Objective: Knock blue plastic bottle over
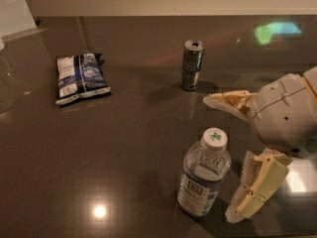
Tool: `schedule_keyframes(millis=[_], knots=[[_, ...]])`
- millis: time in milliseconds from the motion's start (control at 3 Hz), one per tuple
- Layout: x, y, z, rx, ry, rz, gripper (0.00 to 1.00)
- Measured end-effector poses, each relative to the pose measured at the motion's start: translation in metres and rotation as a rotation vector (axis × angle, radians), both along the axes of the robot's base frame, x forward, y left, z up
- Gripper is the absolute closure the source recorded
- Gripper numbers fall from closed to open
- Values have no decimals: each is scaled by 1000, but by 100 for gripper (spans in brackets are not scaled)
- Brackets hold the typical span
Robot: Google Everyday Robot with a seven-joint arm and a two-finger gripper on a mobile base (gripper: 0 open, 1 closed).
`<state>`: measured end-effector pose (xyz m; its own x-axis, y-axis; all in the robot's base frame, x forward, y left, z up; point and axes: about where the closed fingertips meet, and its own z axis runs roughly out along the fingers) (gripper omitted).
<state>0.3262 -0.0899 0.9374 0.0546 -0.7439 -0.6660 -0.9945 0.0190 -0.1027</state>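
The blue plastic bottle [204,175] stands upright on the dark table [124,148] near the front, with a white cap bearing a green mark. My gripper [221,157] comes in from the right and is open. Its far finger [229,101] points left above and behind the bottle. Its near finger [257,187] hangs just right of the bottle's body, close to it. I cannot tell whether it touches. The jaws hold nothing.
A dented silver can [191,65] stands upright behind the bottle. A blue and white snack bag [80,77] lies at the left. A clear container [6,78] shows at the left edge. A wall runs along the table's back edge.
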Motion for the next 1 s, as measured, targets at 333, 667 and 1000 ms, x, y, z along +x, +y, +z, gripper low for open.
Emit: schedule_keyframes(millis=[333, 667, 1000], knots=[[-10, 12, 1, 40, 14, 23, 0], [-15, 18, -5, 52, 15, 33, 0], [-16, 20, -11, 55, 16, 35, 18]])
